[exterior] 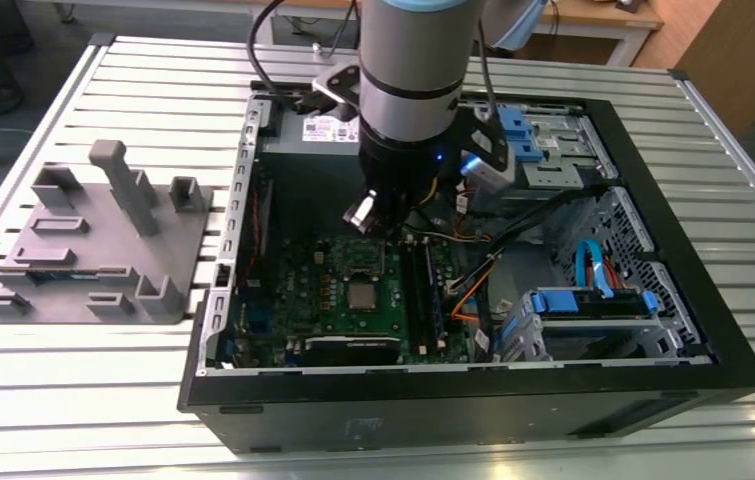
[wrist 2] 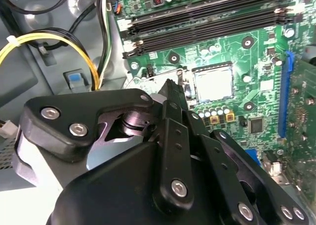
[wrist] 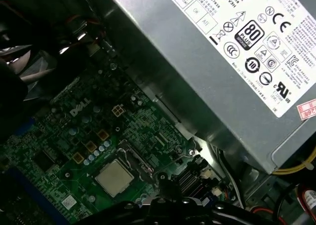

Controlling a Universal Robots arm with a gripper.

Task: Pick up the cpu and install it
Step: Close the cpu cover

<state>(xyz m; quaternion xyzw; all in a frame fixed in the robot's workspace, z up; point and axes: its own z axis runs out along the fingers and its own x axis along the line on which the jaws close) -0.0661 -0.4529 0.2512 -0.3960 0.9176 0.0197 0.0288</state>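
Exterior view: black gripper [exterior: 380,222] hovers above the green motherboard [exterior: 337,290], small silvery square cpu [exterior: 362,295] seated in its socket at 6 o'clock below it.

Second wrist view: cpu [wrist 2: 213,83] sits flat; fingers closed.

First wrist view: cpu [wrist: 114,178] looks square; check seating before latching.

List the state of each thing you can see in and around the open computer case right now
Small square silvery cpu: lying flat in the motherboard socket, nothing gripping it.
Black tool: hovering above the green motherboard, beside the socket.
Black computer case: side panel off, lying open on the slatted table.
Grey plastic fixture: on the table, outside the case.
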